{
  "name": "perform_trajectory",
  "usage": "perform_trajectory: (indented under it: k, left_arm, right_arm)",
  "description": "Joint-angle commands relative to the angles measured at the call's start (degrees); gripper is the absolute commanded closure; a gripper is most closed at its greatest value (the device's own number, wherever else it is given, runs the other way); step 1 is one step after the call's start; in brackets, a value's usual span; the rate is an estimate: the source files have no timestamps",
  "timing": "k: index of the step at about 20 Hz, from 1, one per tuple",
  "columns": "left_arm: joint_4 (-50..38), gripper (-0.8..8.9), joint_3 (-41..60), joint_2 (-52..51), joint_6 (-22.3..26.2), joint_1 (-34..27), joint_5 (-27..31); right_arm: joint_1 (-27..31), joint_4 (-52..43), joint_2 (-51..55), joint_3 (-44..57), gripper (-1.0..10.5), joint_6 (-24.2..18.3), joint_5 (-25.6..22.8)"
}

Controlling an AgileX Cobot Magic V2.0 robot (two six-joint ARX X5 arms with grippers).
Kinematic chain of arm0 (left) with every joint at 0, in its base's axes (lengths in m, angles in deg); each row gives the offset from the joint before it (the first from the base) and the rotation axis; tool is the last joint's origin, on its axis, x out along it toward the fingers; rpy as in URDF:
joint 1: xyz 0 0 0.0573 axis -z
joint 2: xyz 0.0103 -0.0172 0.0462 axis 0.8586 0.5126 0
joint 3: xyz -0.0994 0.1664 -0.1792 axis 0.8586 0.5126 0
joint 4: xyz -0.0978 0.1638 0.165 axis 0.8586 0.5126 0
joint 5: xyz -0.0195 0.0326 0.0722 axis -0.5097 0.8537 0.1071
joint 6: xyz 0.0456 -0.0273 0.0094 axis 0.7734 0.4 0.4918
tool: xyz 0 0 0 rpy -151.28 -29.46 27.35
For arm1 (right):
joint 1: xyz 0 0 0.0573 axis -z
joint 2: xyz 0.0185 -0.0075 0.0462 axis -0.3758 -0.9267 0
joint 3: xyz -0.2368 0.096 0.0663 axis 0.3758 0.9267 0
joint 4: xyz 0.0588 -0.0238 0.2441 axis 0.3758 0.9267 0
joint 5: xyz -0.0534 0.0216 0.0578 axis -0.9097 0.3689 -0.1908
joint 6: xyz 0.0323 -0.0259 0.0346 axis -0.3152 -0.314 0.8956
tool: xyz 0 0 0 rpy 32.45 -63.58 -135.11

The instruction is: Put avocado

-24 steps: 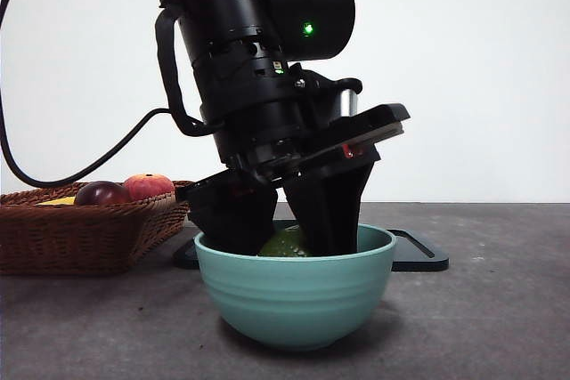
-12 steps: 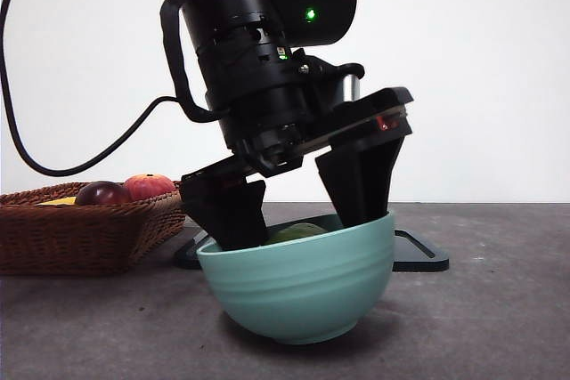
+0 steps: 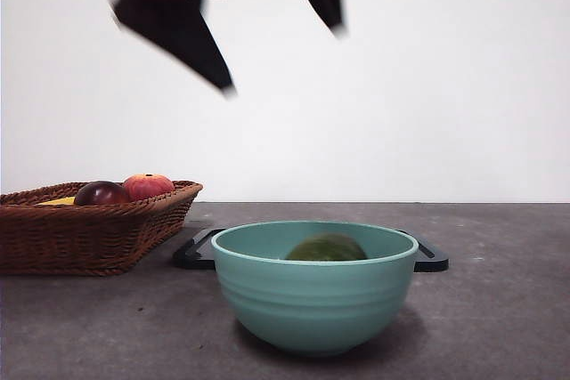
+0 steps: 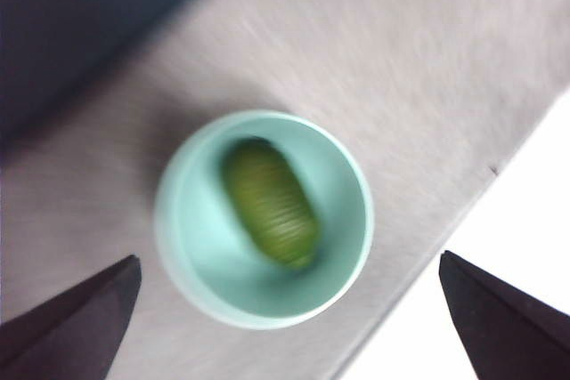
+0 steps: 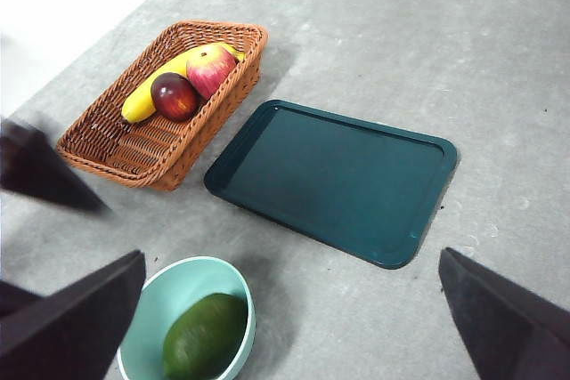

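The dark green avocado (image 3: 327, 248) lies free inside the teal bowl (image 3: 312, 300) at the middle of the table, only its top showing over the rim. My left gripper (image 3: 283, 58) hangs open high above the bowl, with nothing between its blurred black jaws. Its wrist view looks straight down on the avocado (image 4: 270, 204) in the bowl (image 4: 352, 211), with the open left gripper (image 4: 288, 258) well apart from both. My right gripper (image 5: 290, 255) is open and empty, high over the table, with the avocado (image 5: 205, 335) and bowl (image 5: 169, 287) below it.
A wicker basket (image 3: 89, 238) at the left holds a dark red fruit (image 3: 100, 193), a red-orange fruit (image 3: 147, 186) and a banana (image 5: 169, 77). A dark teal tray (image 5: 338, 180) lies flat behind the bowl.
The left gripper opened, let go of the avocado and rose fast out of the bowl. The bowl tipped, then settled level slightly to the right.
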Motion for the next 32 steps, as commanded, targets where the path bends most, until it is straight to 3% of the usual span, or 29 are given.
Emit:
perform_trajectory:
  k: [1,3,11,20,27,32]
  left_arm:
    - [1.53,2.79,-1.27,-6.16,4.22,0.31,6.21]
    - [3.67,2.82,-1.27,-12.09,5.99,-0.22,11.04]
    - [8.15,2.84,1.46,-33.94,7.17,-0.98,11.69]
    - [8.87,2.84,10.91,-47.41,1.97,-0.98,12.00]
    - [8.79,2.84,11.06,-48.83,2.01,-0.98,11.98]
    - [8.37,2.84,11.06,-48.83,2.03,-0.98,11.98]
  right_arm:
    - [-0.24,-0.37,-0.37,-0.90,4.2,0.61,0.07]
    - [-0.24,-0.37,-0.39,-0.90,4.2,0.61,0.17]
    - [-1.57,-0.37,-1.40,-0.90,4.2,0.59,0.13]
    - [-9.88,-0.81,-9.16,-0.90,4.2,2.19,-0.52]
    - [-21.40,-1.81,-22.51,-2.34,4.2,6.51,-10.51]
    - [-25.03,3.30,-36.48,-8.22,4.2,7.67,-14.73]
